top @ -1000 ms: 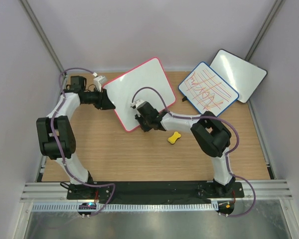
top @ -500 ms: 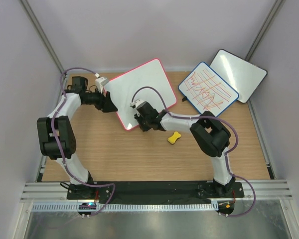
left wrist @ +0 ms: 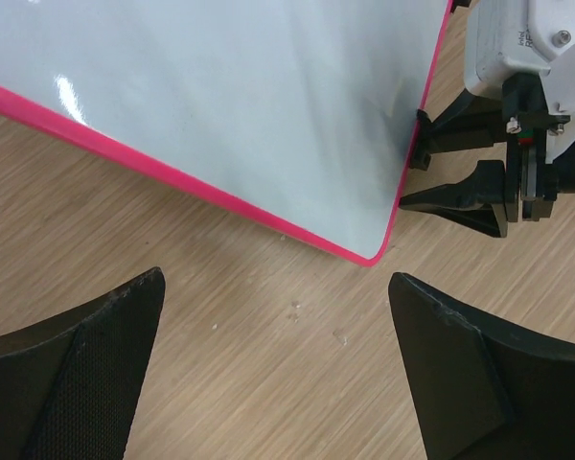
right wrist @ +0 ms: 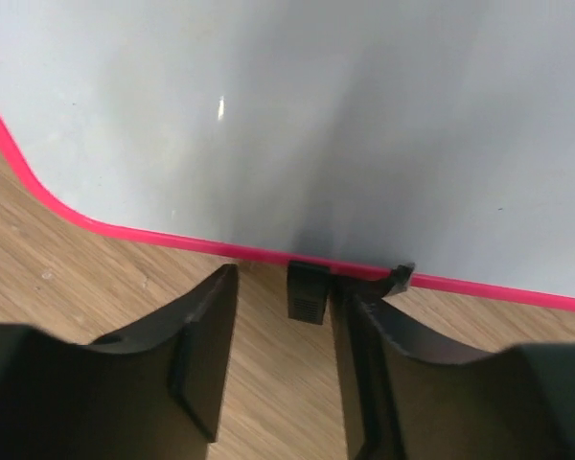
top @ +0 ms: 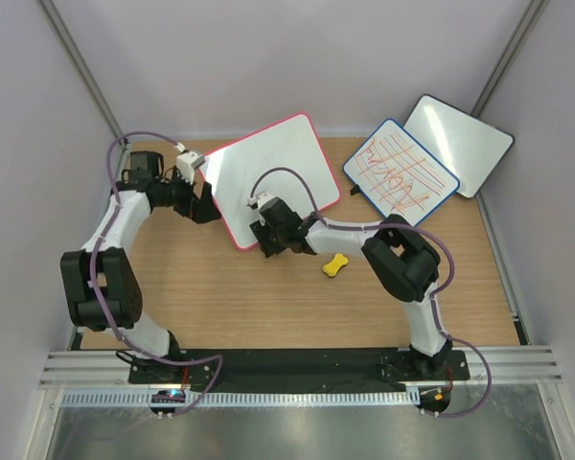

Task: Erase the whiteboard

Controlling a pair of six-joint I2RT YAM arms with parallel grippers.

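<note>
Lying askew at the far middle of the table, the whiteboard shows a plain white face inside its pink frame, with one rounded corner pointing toward the arms. The left gripper sits just off the whiteboard's left edge. Its jaws are spread wide and released, with only bare wood between them (in its wrist view the pink near corner lies just ahead of the fingers, not touching).

The right gripper is at the near edge, by that same corner, with its jaws parted. A small black foot under the frame stands in the gap, close against one finger and clear of the other, so nothing is clamped. In the left wrist view, the right gripper's two fingers point at the frame from the side.

A yellow block lies on the wood near the right arm's forearm, apart from the whiteboard. At the far right, a blue board with red lines overlaps a blank board in the corner.
</note>
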